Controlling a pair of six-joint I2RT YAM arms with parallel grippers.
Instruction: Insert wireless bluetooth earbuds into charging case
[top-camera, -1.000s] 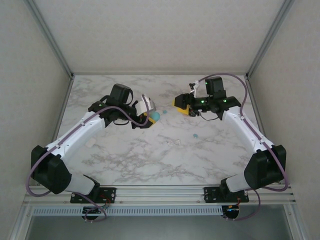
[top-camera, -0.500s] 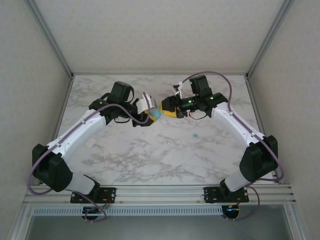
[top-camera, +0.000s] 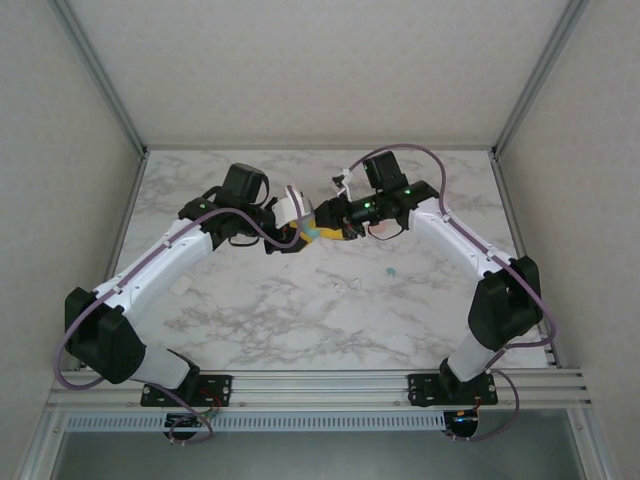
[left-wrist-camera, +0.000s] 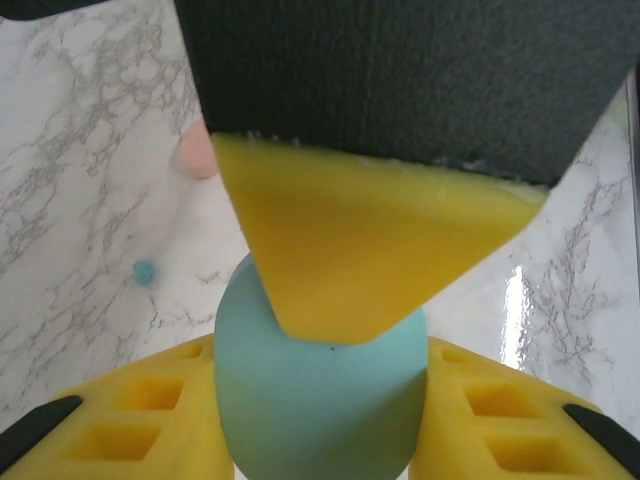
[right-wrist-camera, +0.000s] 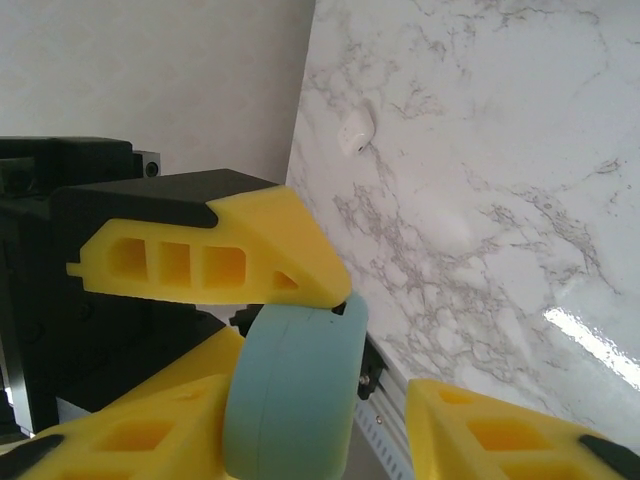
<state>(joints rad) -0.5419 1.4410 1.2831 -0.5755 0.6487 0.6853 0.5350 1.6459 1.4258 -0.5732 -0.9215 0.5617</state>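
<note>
Small teal plastic earbud (top-camera: 390, 271) lies loose on the white marbled bench (top-camera: 300, 320), to the right of the teal pebble-shaped plastic case (top-camera: 313, 231) and nearer the arm bases, well apart from it. A white plastic earbud (right-wrist-camera: 355, 130) is also loose, beyond the case near the wall. My read is that no bud is in the case yet (can't tell if the lid is open).

The case is off the bench, clenched in the left pincer (top-camera: 305, 232). The right pincer (top-camera: 330, 228) straddles the same case with one finger against it and the other clear, so it's closing, no grip yet.

Risks:
- If the right pincer closes off-centre, the smooth rounded shell could twist or squirt out of the left pincer's hold.
- If the case drops, it could scatter the buds.

No readable brand or label anywhere.
</note>
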